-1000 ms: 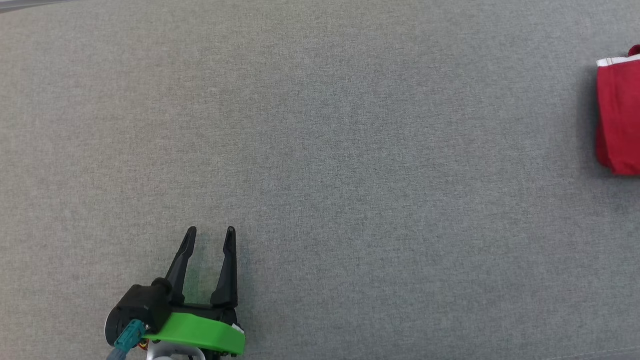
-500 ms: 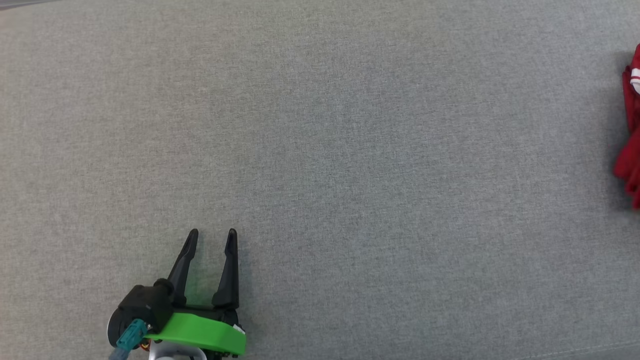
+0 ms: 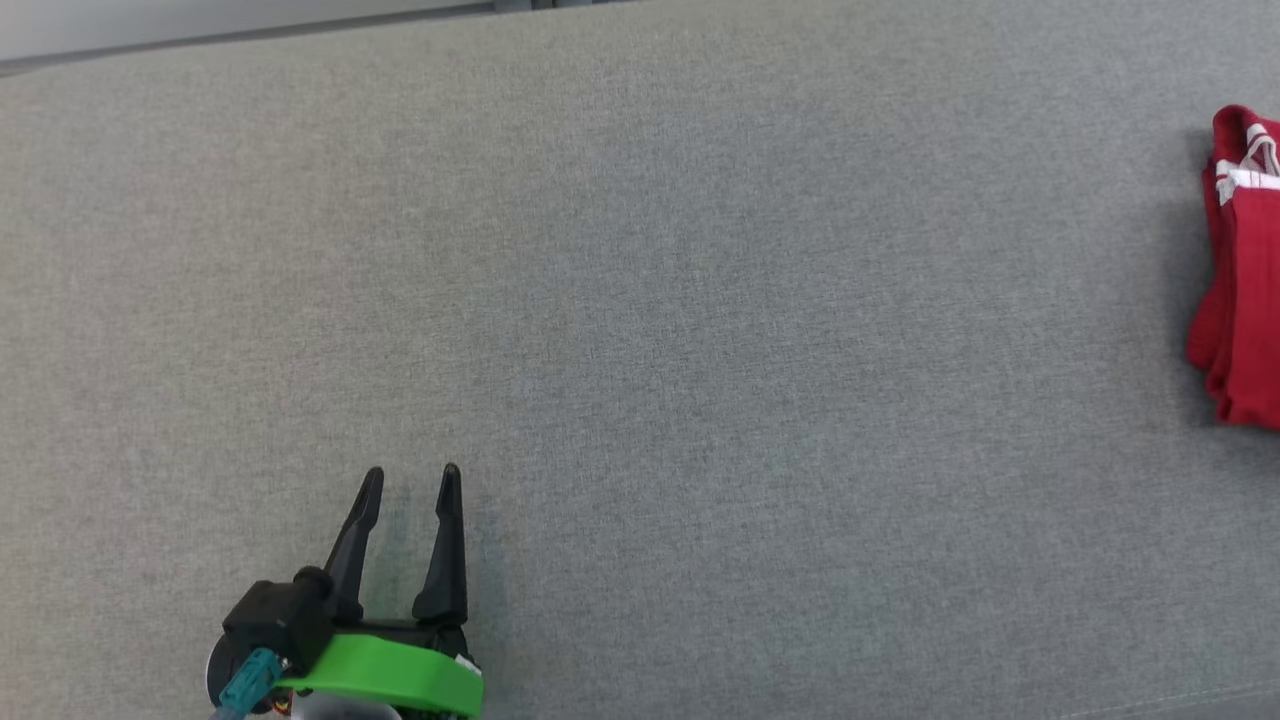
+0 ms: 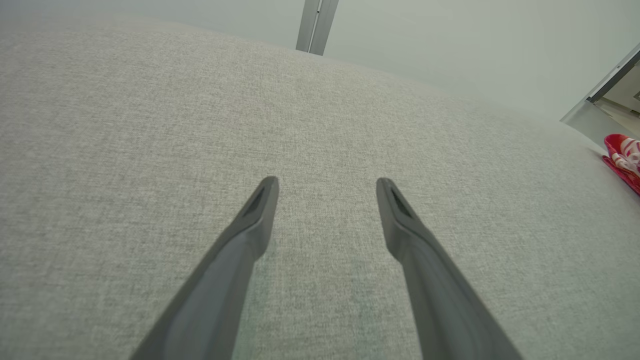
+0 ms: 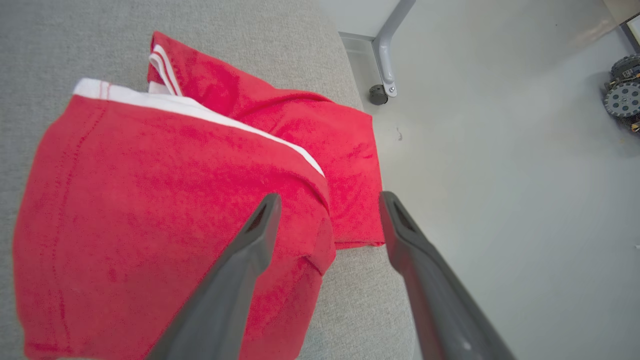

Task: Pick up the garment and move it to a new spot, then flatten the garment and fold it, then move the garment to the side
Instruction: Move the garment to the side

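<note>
Grey table (image 3: pixel 640 300): broad bare stretch across middle and left, free to pass. Obstacles: red garment (image 3: pixel 1245 280) heaped at the far right edge, left gripper (image 3: pixel 411 470) low at near-left. Beyond the garment, the table ends; floor (image 5: pixel 500 175) and table leg (image 5: pixel 387 45) below.

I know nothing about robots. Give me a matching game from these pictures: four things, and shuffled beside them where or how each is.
Things: 1 left hand; 2 right hand; 3 garment; 4 table leg.
Descriptions: a red, lying at the table edge; b open, at the garment; c standing on the floor; d open, over bare table.
Pairs: 1-d, 2-b, 3-a, 4-c.
</note>
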Tool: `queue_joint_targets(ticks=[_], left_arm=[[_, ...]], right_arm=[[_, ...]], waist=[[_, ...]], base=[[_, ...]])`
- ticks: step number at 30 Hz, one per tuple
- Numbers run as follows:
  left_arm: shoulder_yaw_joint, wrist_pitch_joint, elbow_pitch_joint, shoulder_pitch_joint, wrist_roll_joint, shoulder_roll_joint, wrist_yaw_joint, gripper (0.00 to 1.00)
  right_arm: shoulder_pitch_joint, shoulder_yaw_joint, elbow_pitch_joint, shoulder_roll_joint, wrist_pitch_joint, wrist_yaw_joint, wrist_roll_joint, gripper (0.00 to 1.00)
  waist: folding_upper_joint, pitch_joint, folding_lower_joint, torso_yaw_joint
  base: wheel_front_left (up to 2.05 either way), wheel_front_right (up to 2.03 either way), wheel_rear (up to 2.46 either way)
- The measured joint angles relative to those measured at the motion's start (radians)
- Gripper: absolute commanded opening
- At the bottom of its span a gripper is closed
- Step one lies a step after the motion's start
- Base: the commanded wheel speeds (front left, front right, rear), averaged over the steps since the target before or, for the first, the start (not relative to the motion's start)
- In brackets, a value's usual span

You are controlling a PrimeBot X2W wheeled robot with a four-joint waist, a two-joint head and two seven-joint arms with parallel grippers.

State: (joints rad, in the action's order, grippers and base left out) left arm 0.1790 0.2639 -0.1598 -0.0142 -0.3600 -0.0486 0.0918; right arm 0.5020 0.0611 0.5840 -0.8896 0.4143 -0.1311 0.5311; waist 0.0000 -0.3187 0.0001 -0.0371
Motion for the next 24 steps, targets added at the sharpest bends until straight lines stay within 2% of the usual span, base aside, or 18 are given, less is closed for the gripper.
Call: queue_joint_targets(ticks=[7,10,16,20,24], left_arm=[[-0.021,0.000,0.013,0.077,-0.021,0.000,-0.016,1.00],[-0.044,0.000,0.013,0.108,-0.027,0.000,-0.030,1.00],[-0.084,0.000,0.012,0.158,-0.010,0.000,-0.054,1.00],[-0.117,0.000,0.010,0.168,0.009,0.000,-0.072,1.00],[-0.121,0.000,-0.024,0.177,0.067,0.001,-0.065,1.00]], right_arm=[[-0.077,-0.007,-0.255,0.057,-0.022,0.000,0.030,1.00],[-0.128,-0.040,-0.354,0.090,-0.058,0.000,0.001,1.00],[-0.292,-0.115,-0.453,0.291,-0.244,0.000,-0.146,1.00],[-0.392,-0.118,-0.458,0.394,-0.406,0.000,-0.216,1.00],[-0.475,-0.118,-0.426,0.493,-0.598,0.000,-0.277,1.00]], waist=[[0.0000,0.103,0.0000,-0.003],[0.0000,0.154,0.0000,-0.003],[0.0000,0.252,0.0000,0.004],[0.0000,0.297,-0.0001,0.020],[0.0000,0.321,-0.0001,0.052]], base=[[0.00,0.00,0.00],[0.00,0.00,0.00],[0.00,0.00,0.00],[0.00,0.00,0.00],[0.00,0.00,0.00]])
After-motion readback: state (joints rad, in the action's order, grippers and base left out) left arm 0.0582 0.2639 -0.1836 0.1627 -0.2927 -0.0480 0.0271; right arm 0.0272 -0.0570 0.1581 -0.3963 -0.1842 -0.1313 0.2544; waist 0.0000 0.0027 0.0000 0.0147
